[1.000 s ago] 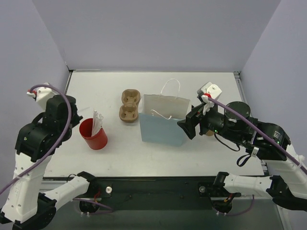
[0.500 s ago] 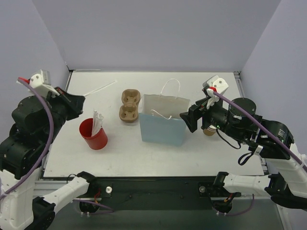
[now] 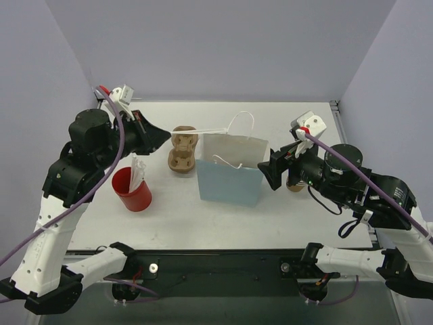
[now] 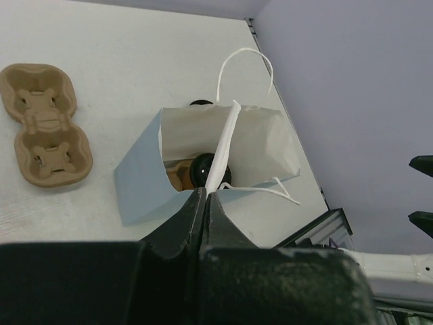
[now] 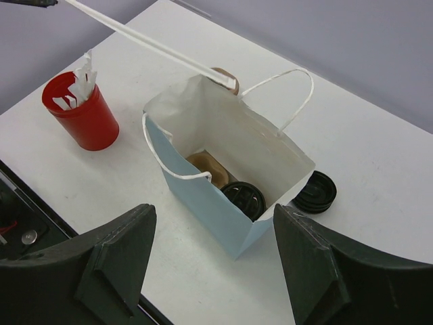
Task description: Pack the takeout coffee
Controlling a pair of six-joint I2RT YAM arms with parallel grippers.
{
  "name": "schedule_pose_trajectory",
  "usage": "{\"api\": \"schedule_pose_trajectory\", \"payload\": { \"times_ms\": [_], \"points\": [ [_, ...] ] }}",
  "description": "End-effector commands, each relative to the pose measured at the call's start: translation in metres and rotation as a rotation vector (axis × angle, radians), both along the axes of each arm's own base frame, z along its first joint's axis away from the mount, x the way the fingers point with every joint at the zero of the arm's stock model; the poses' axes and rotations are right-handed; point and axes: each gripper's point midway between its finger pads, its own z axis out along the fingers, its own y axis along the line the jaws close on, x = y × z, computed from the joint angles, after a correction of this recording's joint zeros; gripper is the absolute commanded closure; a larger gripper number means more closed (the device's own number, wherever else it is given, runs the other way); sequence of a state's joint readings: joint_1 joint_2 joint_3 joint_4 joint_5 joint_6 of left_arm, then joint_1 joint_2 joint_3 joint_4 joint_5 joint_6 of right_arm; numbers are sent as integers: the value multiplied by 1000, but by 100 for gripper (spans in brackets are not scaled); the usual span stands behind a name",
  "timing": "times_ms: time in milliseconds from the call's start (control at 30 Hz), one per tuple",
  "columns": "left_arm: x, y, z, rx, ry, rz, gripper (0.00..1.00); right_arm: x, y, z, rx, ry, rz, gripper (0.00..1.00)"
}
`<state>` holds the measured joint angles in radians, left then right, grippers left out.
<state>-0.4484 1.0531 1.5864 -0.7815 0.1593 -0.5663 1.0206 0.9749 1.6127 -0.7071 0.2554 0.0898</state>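
A brown kraft cup with a black lid (image 5: 243, 198) stands inside the light blue paper bag (image 3: 230, 179), next to a tan shape. It also shows in the left wrist view (image 4: 203, 169). The red cup (image 3: 132, 189) stands left of the bag and holds white wrapped straws. My left gripper (image 3: 166, 135) is shut on one white wrapped straw (image 3: 203, 131), whose far end reaches over the bag's open mouth (image 4: 223, 145). My right gripper (image 3: 270, 172) is open and empty, just right of the bag and aimed at it (image 5: 213, 213).
A tan two-hole pulp tray (image 3: 183, 150) lies left of the bag's back corner. A stack of black lids (image 5: 316, 191) sits on the table right of the bag, under my right arm. The bag's white back handle stands up; the front one has flopped down.
My left arm has swung from the far left toward the bag, carrying the straw until its tip is over the bag's mouth. My right gripper has barely moved.
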Motion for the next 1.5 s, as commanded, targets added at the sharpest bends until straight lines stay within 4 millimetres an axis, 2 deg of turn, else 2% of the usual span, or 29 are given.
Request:
{"api": "schedule_pose_trajectory", "payload": {
  "times_ms": [0,33,267,367,433,533,567,600,667,733,800,867,900,967,1000,1033,1133,1200,1233,1267,1367,1400,1467],
  "points": [
    [-15,-14,-2,-7,-16,-110,100,5,-2,4,31,-8,-39,29],
    [-15,-15,-13,10,10,-118,100,5,-2,5,34,-8,-38,29],
    [-3,-11,-45,147,66,-80,100,3,-3,5,41,-6,-36,29],
    [2,-20,-57,175,71,-110,100,3,-4,4,41,-3,-42,30],
    [7,-28,-58,174,62,-128,92,6,-6,-1,34,7,-66,29],
    [14,-48,-55,156,55,-212,77,9,-7,-22,12,60,-113,29],
    [19,-55,-57,157,64,-234,74,8,-5,-27,40,96,-128,29],
    [21,-59,-46,147,45,-248,71,7,-4,-30,47,114,-136,29],
    [25,-63,-43,151,52,-254,56,7,-3,-40,57,150,-163,27],
    [25,-60,-38,152,40,-241,40,10,-5,-45,75,170,-208,27],
    [21,-53,-36,163,18,-229,29,13,-5,-48,74,183,-235,25],
    [19,-44,-32,194,-10,-204,11,14,-6,-49,58,191,-248,22],
    [17,-40,-34,211,-5,-199,9,14,-6,-50,50,195,-249,22],
    [15,-35,-31,232,-25,-192,7,15,-8,-51,38,204,-267,20],
    [14,-33,-31,239,-26,-190,7,15,-9,-48,48,204,-277,16],
    [13,-32,-33,243,-26,-188,6,15,-9,-47,58,211,-283,0],
    [4,-28,-16,197,-104,-180,5,15,-9,-44,84,218,-299,0],
    [6,-32,-17,140,-135,-172,4,17,-13,-44,108,220,-338,0],
    [-4,-32,-8,101,-176,-188,4,17,-13,-42,121,220,-342,0],
    [-2,-35,-11,73,-189,-188,3,17,-12,-39,142,224,-349,0],
    [-15,-34,0,9,-242,-201,3,15,-13,-28,182,221,-341,0],
    [-16,-33,-6,6,-236,-199,3,15,-13,-25,191,218,-340,0],
    [-24,-29,2,-19,-271,-195,3,14,-16,-20,213,206,-340,0]
  ]
}}
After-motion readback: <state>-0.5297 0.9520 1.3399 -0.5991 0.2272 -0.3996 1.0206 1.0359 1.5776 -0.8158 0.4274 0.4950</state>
